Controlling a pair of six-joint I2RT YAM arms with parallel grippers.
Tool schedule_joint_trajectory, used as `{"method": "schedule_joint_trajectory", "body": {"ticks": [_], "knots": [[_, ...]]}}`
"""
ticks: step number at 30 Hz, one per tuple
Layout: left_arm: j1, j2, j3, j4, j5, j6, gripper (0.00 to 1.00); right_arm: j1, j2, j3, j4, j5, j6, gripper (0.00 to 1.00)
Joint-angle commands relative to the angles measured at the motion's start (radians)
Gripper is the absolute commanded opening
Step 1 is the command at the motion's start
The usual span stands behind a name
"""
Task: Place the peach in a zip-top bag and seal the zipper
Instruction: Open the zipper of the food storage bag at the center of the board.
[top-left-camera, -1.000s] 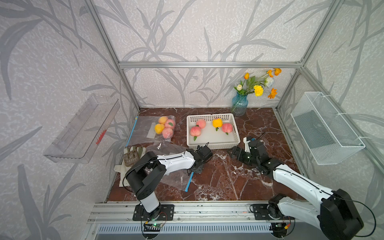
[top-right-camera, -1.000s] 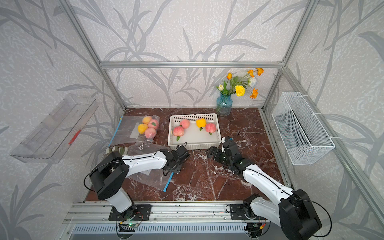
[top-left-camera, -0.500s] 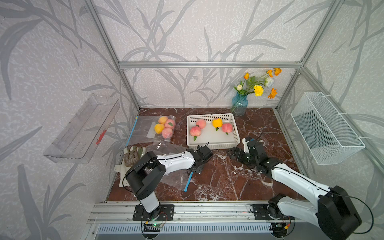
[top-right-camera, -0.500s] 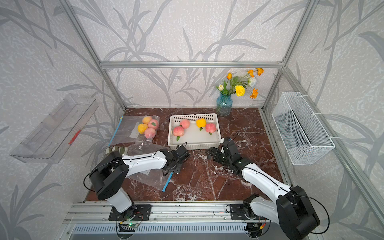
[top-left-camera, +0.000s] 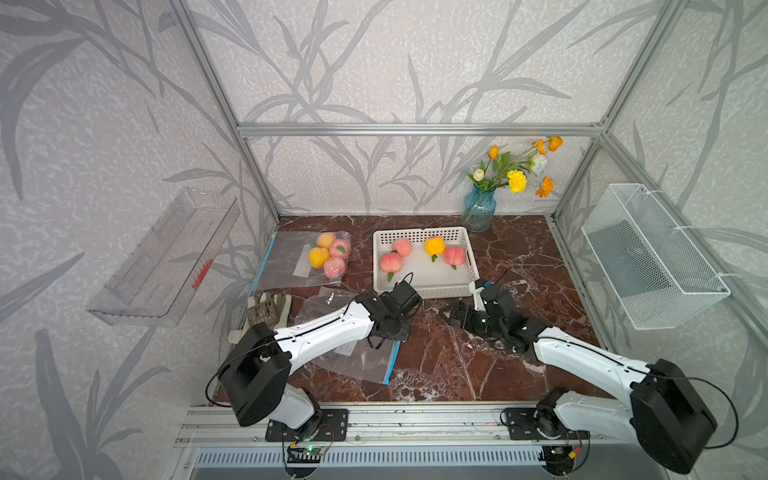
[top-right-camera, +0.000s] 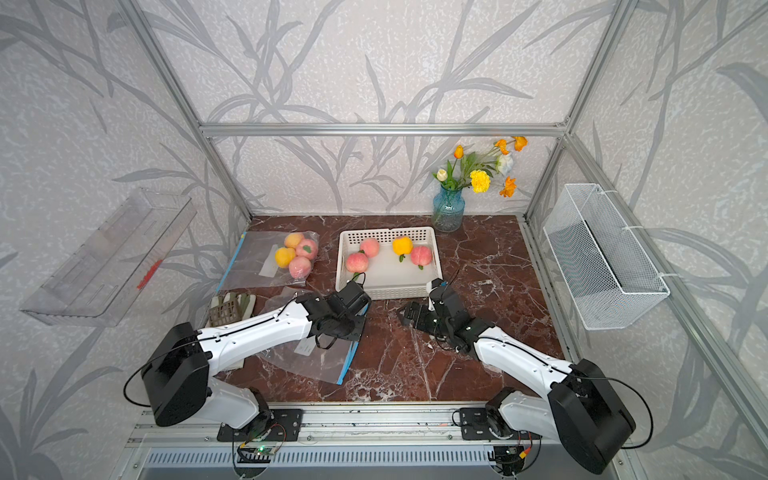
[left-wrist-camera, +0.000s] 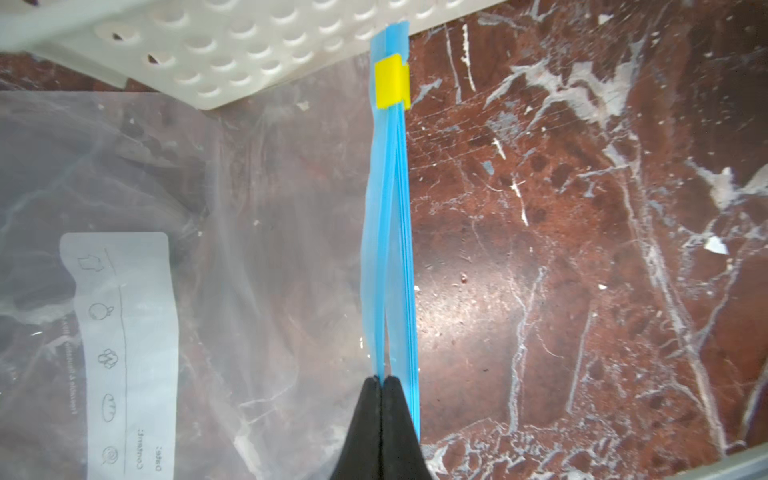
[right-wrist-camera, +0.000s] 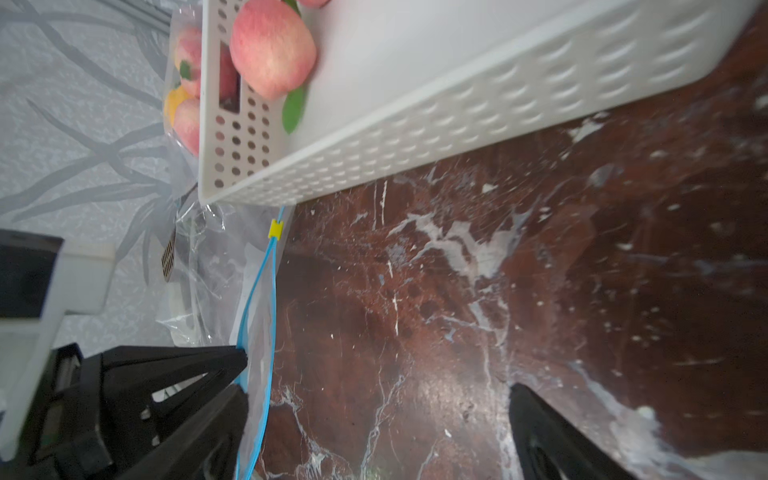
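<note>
- left end effector (left-wrist-camera: 381, 384) clamped shut on the upper lip of the blue zipper strip (left-wrist-camera: 388, 249), partway along from the yellow slider (left-wrist-camera: 392, 85). my read: it's lifting one lip so the mouth can be pulled apart.
- zip-top bag (left-wrist-camera: 249, 249) lies on the table (left-wrist-camera: 582, 249) with its upper lip lifted, mouth edge facing the r. arm, slider end right at the white basket (top-left-camera: 432, 289) corner. lips clearly parted.
- right end effector (top-left-camera: 453, 319): jaws wide, holding nothing, low over bare table btwn bag mouth and basket front wall. prob. lining up for the other lip.
- peach (top-left-camera: 391, 262) sits in the basket w/ three other fruits. none in this bag yet.
- you'll want the mouth wider before any pick.
</note>
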Motion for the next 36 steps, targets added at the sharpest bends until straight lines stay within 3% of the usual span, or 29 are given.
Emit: {"method": "schedule_joint_trajectory", "body": {"ticks": [1,5,14,28,36], "knots": [[-0.004,-0.030,0.033,0.004,0.050,-0.033,0.00,0.080,0.061,0.031,0.060,0.027,0.043,0.94],[-0.004,-0.035,0.046,0.003,0.050,-0.033,0.00,0.147,0.141,0.062,0.111,0.018,0.065,0.86],[-0.004,-0.048,0.054,-0.002,0.054,-0.027,0.00,0.164,0.251,0.108,0.211,-0.053,0.068,0.72],[-0.005,-0.076,0.051,-0.014,0.061,-0.020,0.00,0.164,0.360,0.216,0.172,-0.053,0.050,0.62],[-0.004,-0.099,0.036,-0.002,0.077,-0.019,0.00,0.164,0.427,0.257,0.209,-0.084,0.066,0.45]]}}
